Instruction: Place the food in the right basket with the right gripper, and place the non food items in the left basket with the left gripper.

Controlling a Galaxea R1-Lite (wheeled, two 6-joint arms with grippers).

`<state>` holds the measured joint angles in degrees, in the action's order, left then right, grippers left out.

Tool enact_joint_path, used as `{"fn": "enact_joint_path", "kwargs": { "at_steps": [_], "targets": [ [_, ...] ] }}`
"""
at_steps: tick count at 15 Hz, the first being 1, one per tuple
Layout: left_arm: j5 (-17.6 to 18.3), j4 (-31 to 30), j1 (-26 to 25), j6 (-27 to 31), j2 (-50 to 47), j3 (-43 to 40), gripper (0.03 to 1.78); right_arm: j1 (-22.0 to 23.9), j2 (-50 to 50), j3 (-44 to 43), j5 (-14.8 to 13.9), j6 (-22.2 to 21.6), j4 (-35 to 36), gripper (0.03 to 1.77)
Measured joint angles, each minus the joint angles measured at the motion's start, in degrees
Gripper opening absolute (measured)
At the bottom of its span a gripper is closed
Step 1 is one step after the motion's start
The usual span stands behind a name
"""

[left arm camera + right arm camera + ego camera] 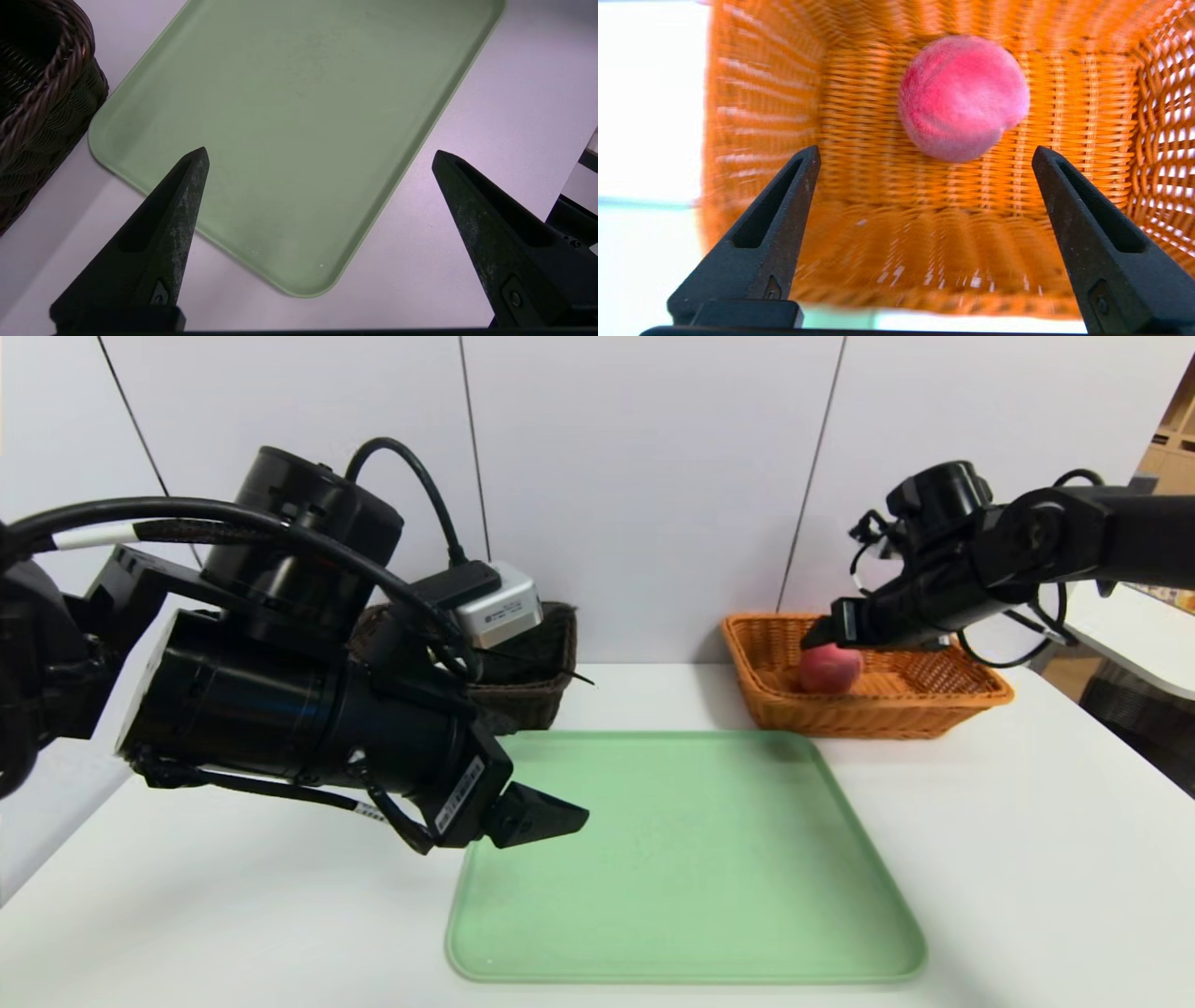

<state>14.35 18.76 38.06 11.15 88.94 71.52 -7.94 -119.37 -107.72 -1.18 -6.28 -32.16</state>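
Observation:
The red-pink peach [828, 668] [962, 97] lies inside the orange wicker basket [943, 709] [873, 154] at the back right. My right gripper [822, 633] [924, 156] hangs open just above the peach, nothing between its fingers. My left gripper [560, 819] [320, 156] is open and empty, well above the left side of the green tray [686, 859] [299, 116]. The dark brown basket [537, 686] [32, 107] stands at the back left, mostly hidden behind my left arm. The brush, white box and white bar are out of view.
The green tray lies bare in the middle of the white table [1027, 877]. A wall of grey panels [653, 476] closes the back. Another white surface [1134, 635] sits off the table's right side.

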Motion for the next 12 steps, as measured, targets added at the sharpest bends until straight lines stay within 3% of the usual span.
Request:
{"fn": "enact_joint_path", "kwargs": {
  "at_steps": [4,12],
  "targets": [
    [-0.68,0.11,-0.02,-0.11,-2.86,0.22,1.69,-0.41,6.11,-3.19,3.33,-1.74,-7.14,1.63],
    [-4.44,4.06,-0.90,-0.46,-12.57,-0.52,1.69,-4.74,23.48,1.24,3.82,-5.81,-17.79,1.68]
  ]
}}
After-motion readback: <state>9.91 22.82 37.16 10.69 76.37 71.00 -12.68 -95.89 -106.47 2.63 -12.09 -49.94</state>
